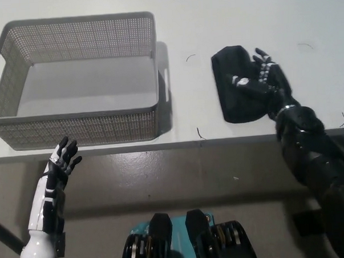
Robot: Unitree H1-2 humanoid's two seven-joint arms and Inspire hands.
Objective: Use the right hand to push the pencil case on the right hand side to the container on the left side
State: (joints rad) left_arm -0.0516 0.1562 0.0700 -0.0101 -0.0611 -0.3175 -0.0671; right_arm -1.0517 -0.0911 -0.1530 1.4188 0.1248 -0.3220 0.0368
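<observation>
Pencil case lies under right hand fingers.

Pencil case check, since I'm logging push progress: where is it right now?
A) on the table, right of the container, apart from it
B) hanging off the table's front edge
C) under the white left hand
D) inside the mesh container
A: the pencil case lies on the table with bare tabletop between it and the container; the right hand rests on it.
</observation>
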